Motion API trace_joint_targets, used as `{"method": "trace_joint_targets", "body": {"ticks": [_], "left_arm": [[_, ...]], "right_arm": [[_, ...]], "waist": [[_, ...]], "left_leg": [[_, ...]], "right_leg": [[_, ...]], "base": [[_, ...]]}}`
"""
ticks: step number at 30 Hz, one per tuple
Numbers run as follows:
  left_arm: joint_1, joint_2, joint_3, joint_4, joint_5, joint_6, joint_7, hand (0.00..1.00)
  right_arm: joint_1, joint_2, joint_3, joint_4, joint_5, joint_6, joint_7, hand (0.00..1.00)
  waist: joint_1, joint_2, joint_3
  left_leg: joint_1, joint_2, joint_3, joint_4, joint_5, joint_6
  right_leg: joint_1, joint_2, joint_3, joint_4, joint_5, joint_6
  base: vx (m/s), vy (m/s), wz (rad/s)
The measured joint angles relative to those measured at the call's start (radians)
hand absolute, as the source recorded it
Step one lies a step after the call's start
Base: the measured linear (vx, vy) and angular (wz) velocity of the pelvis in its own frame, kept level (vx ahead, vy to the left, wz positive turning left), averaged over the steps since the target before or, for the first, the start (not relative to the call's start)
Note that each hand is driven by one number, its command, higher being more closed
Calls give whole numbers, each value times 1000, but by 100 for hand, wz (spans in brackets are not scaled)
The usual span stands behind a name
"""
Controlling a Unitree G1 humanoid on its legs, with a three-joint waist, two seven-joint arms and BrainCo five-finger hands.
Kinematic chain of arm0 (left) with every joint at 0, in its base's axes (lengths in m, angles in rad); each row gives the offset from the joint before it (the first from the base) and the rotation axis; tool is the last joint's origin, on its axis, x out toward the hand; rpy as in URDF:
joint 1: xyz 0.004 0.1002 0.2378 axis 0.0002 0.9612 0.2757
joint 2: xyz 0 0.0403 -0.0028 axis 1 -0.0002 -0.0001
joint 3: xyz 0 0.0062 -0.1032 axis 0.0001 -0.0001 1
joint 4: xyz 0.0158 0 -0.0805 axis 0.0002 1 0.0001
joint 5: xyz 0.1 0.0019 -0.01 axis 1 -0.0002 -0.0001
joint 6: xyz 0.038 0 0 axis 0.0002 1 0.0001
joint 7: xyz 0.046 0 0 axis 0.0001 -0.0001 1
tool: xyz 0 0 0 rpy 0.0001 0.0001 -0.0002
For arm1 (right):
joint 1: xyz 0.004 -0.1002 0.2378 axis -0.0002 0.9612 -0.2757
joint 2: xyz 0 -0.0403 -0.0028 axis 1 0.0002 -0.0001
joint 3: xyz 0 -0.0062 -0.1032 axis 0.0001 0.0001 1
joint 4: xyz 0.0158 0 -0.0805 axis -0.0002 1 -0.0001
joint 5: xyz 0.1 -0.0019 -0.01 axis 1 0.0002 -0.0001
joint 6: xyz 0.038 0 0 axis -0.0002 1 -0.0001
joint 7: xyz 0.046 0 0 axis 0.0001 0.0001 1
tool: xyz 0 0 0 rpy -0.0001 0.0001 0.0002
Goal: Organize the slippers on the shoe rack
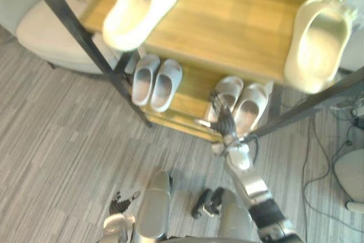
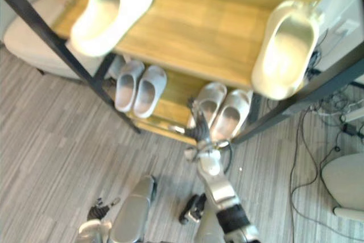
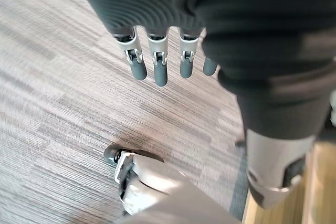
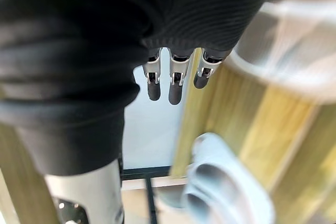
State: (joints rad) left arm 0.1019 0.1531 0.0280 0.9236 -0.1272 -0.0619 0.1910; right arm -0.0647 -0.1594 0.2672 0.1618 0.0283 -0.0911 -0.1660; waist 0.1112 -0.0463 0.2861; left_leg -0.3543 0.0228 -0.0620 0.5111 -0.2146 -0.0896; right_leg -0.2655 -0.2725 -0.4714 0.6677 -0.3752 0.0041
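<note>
**A:** Where is the right hand (image 1: 224, 121)?

**B:** Reached forward to the front edge of the lower shelf (image 1: 190, 92) of the wooden shoe rack with black metal posts (image 1: 227, 24); its fingers (image 4: 176, 85) are straight and spread, holding nothing; they lie over the near end of the left one of the pair of beige rubber slippers (image 1: 252, 109); whether they touch it I cannot tell.

**A:** And around that pair?

**B:** The two beige ones sit side by side at the right of that shelf; the pair of pale grey rubber slippers (image 1: 164, 83) stands at its left end, apart from them; on the top shelf a big cream slipper (image 1: 139, 7) lies at the front left corner and a second cream slipper (image 1: 321, 41) at the front right corner, well apart from each other.

**A:** The left hand (image 1: 119, 204)?

**B:** Low at the robot's left side, above the grey striped carpet floor (image 1: 57, 135); fingers straight and relaxed, empty.
</note>
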Motion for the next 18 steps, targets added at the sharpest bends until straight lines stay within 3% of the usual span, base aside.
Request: {"method": "trace_joint_targets", "body": {"ticks": [4,8,13,18], "left_arm": [[0,13,-50,29,43,1,-16,0],[8,17,-95,50,99,2,-38,0],[9,8,-114,46,126,1,-42,0],[11,7,-151,25,125,-1,-45,0]], "right_arm": [[80,0,-80,153,-79,11,21,0],[134,3,-125,285,-155,18,31,0],[153,6,-186,467,-200,28,32,0],[152,12,-238,626,-225,40,24,0]], "waist": [[-17,22,-26],[-53,48,-71],[-63,80,-103],[-68,88,-120]], "left_leg": [[120,-2,30,-181,78,14],[227,-1,66,-340,141,27],[316,0,99,-441,178,37],[363,-1,109,-482,187,41]], "right_leg": [[84,31,11,-167,88,20],[159,64,36,-317,169,39],[231,94,63,-443,240,52],[287,116,78,-539,286,63]], "base": [[91,116,-20],[67,97,-25],[29,65,-22],[13,29,-8]]}}
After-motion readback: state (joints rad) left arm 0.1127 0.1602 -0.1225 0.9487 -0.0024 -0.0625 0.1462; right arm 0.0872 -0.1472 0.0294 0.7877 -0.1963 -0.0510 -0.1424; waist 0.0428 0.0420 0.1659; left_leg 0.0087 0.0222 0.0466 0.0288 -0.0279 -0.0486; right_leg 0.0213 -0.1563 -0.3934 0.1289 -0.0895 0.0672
